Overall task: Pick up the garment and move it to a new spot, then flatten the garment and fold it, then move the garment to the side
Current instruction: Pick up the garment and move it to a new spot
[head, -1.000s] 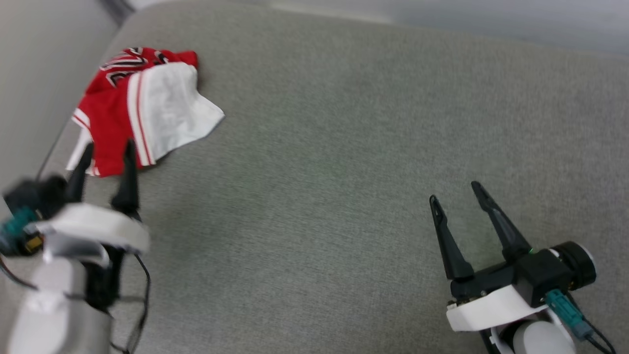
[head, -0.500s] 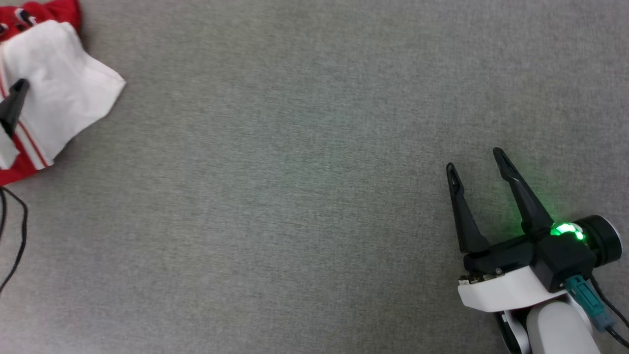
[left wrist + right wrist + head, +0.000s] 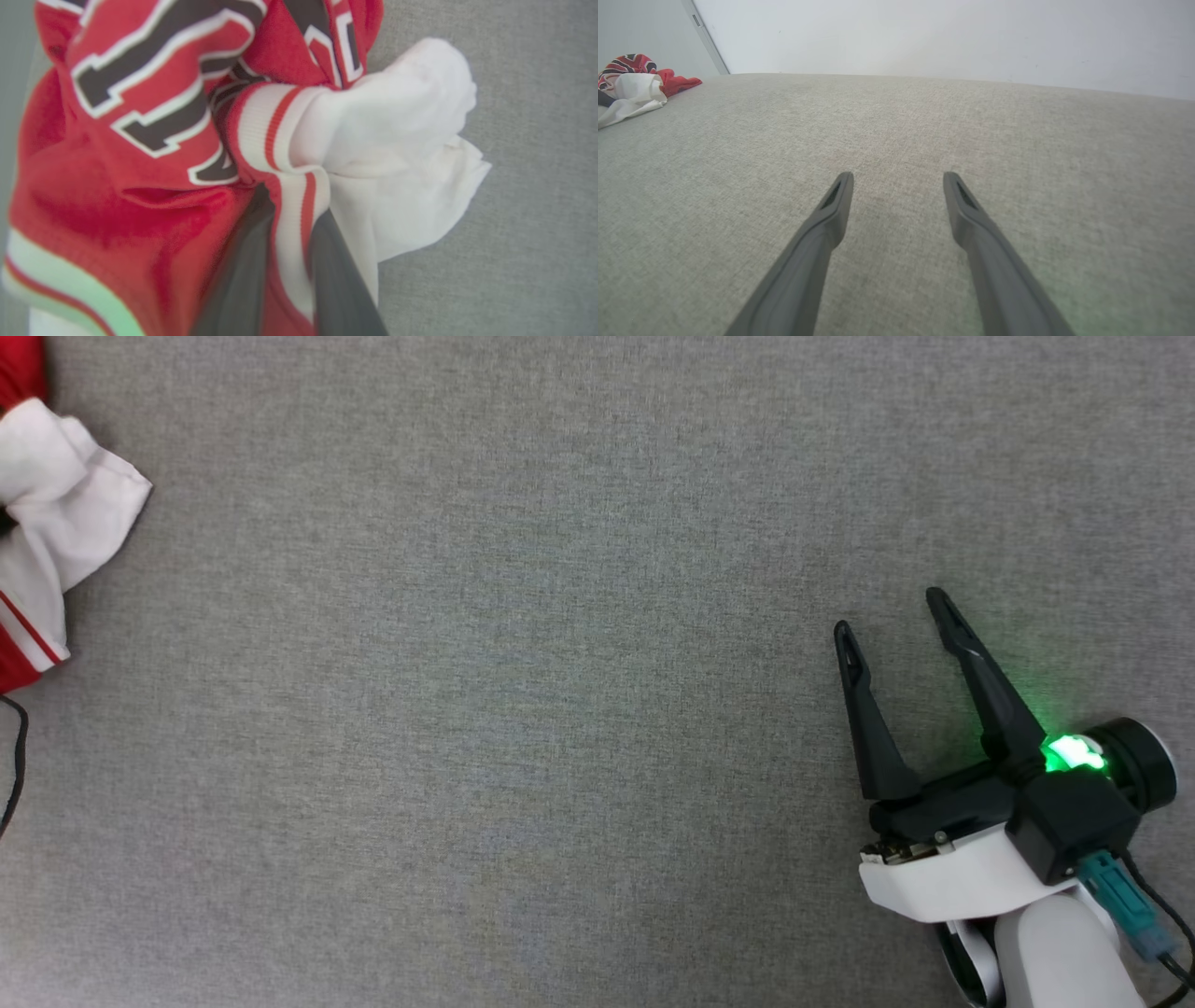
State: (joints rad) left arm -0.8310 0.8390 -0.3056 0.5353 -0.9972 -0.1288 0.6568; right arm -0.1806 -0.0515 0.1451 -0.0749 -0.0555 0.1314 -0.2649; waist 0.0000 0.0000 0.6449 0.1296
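Grey cloth surface: left pincer, open a second ago, now clamps the garment by its striped trim, so lifting can begin; right pincer gapes, well apart from the garment.

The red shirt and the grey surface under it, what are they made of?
The shirt looks like soft knit sports cloth: it bunches and creases. The grey surface looks like matte woven upholstery, perhaps a cushion; its weave shows.

light: even, soft | glare: green glow | blur: left wrist fingers soft
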